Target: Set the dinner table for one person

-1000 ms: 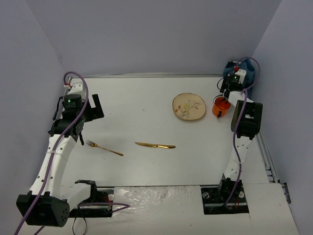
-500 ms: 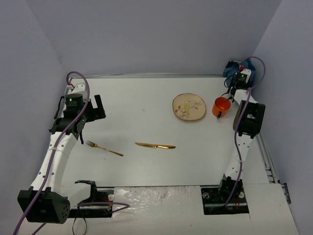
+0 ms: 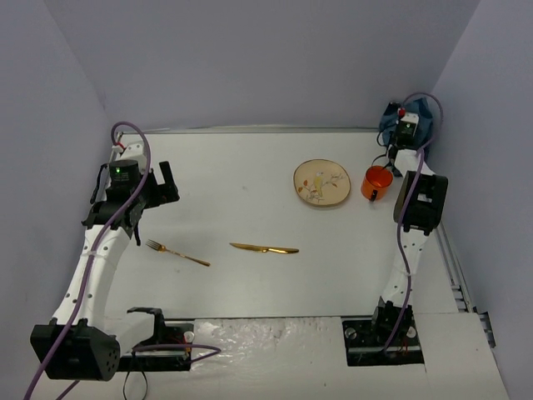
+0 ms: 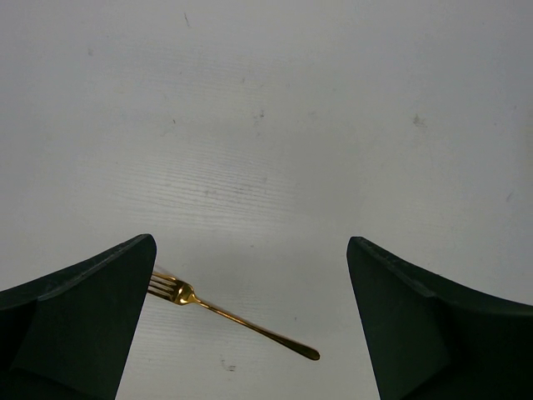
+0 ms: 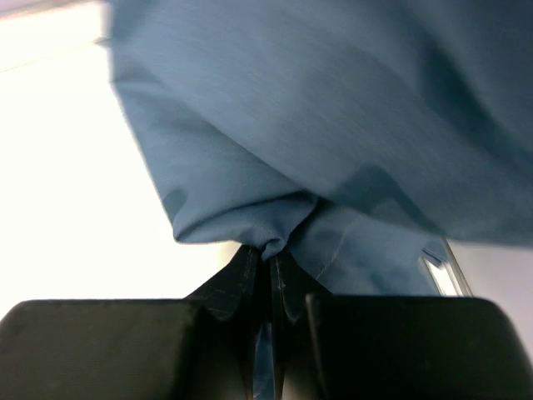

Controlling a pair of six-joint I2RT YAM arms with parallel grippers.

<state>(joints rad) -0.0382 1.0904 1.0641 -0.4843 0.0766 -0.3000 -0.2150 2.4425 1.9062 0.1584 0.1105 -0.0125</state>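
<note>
Barely begun, by our reading: nothing on the bench is arranged as a place setting yet. The plate sits toward the far right with the orange cup just beside it. The knife lies near the middle and the fork well to its left, both apart from the plate. The blue cloth is bunched in the far right corner, not spread out. Left to do, we judge: lay the cloth flat, bring the plate onto it, set the cutlery either side and put the cup close by. The right arm is stretched toward that far corner, and the right claw is pressed together on a fold of the cloth, pinching it, with the rest of the fabric draped beyond the fingers. The left arm is bent over the bench's left side. The left claw is spread wide, holds nothing and points down at bare surface, with the fork's tines showing just beside one finger in its wrist view.
</note>
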